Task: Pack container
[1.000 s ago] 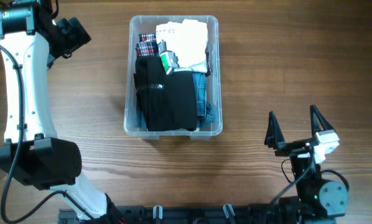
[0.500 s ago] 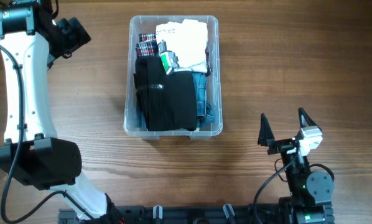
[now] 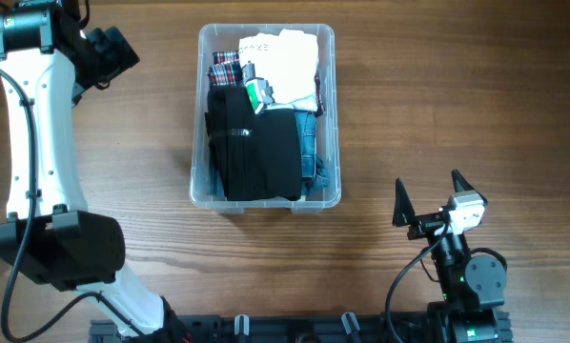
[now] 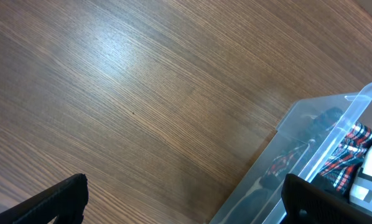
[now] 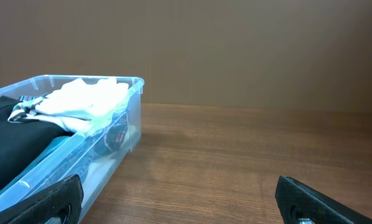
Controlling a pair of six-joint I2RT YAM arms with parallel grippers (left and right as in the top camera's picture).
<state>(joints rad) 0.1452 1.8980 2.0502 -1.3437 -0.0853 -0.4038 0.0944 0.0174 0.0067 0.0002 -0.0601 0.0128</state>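
The clear plastic container (image 3: 197, 186) stands at the table's middle, filled with folded clothes: a black garment (image 3: 256, 152), a white one (image 3: 287, 62), plaid fabric (image 3: 225, 65) and blue denim (image 3: 312, 152). It also shows in the left wrist view (image 4: 360, 102) and the right wrist view (image 5: 133, 84). My left gripper (image 4: 183, 199) is open and empty, high at the far left, beside the container's corner. My right gripper (image 3: 428, 195) is open and empty, near the front edge to the right of the container; it also shows in the right wrist view (image 5: 180, 199).
The white left arm (image 3: 37, 143) runs along the table's left side. Bare wooden tabletop (image 3: 457, 95) lies to the right of the container. A brown wall (image 5: 236, 50) stands behind the table.
My right arm has drawn back toward the front edge and a little to the left, gripper still open. The left arm and the container have not moved.
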